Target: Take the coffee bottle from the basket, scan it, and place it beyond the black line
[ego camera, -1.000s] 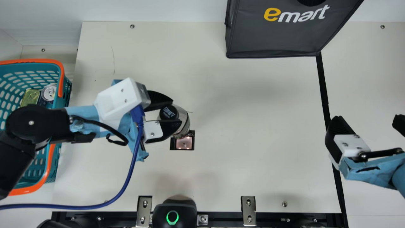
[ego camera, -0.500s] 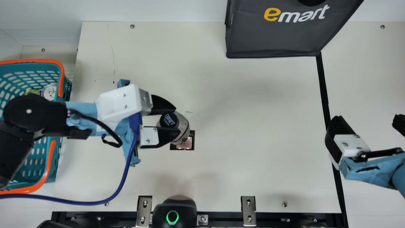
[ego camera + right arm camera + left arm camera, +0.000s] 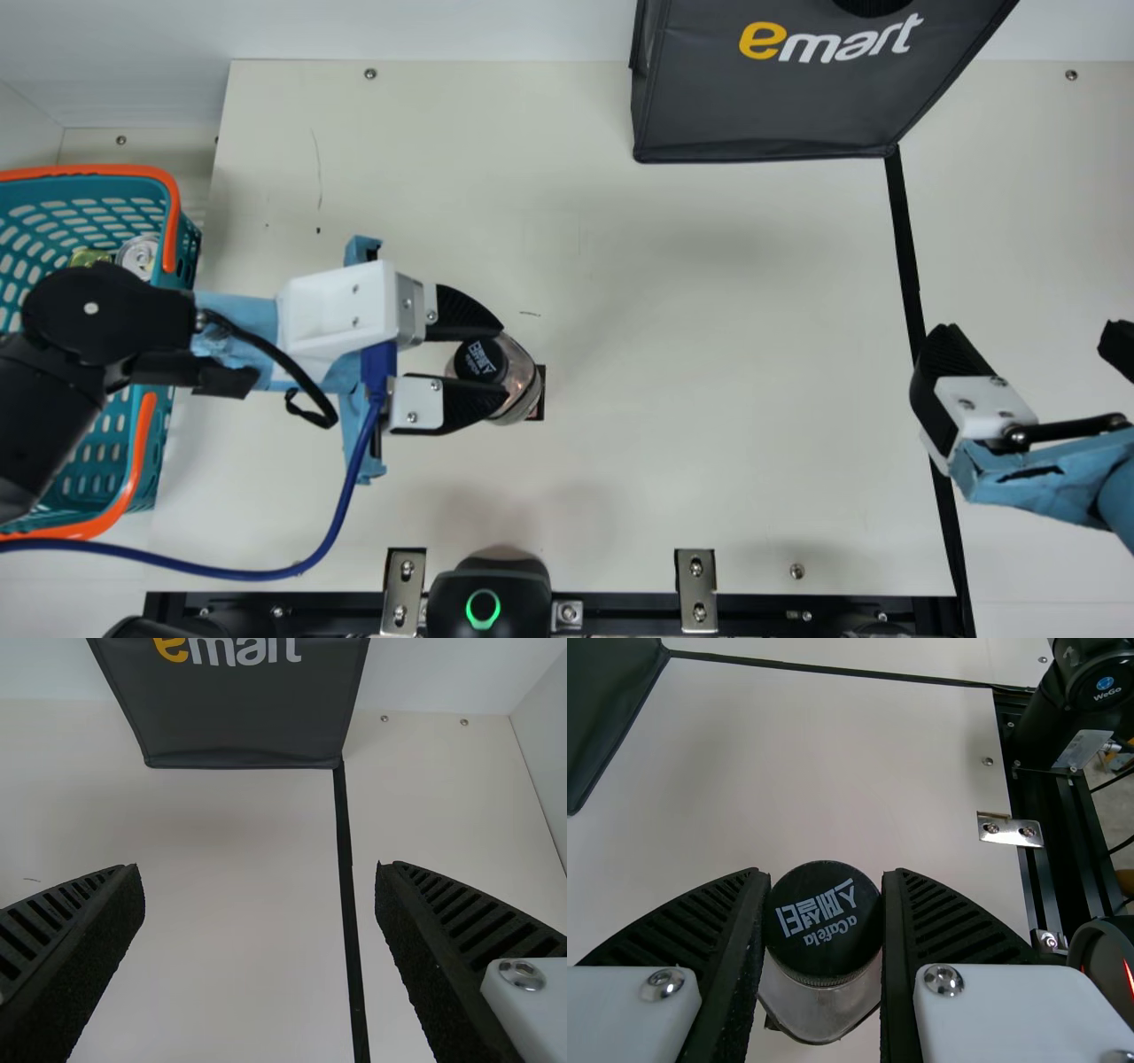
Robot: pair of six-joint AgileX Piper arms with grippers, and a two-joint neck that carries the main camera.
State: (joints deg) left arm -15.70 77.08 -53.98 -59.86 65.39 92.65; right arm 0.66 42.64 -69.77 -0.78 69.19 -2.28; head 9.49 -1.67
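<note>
Along the tabletop's (image 3: 709,496) near edge, two metal brackets (image 3: 696,589), with a black device (image 3: 483,576), green ring lit, between. Left of centre, left tool (image 3: 503,361) closed round the coffee bottle (image 3: 523,381), black cap upward, partly hiding a small dark-framed square (image 3: 541,394) in the main view. Well to the right, at the black line (image 3: 902,239), right tool (image 3: 1023,341), wide and holding nothing. Along the left side, teal basket (image 3: 166,217), gold can (image 3: 90,257) and silver can (image 3: 137,257) inside. Beyond, on the far side, dark bag (image 3: 753,111), right corner at the line's far end.
</note>
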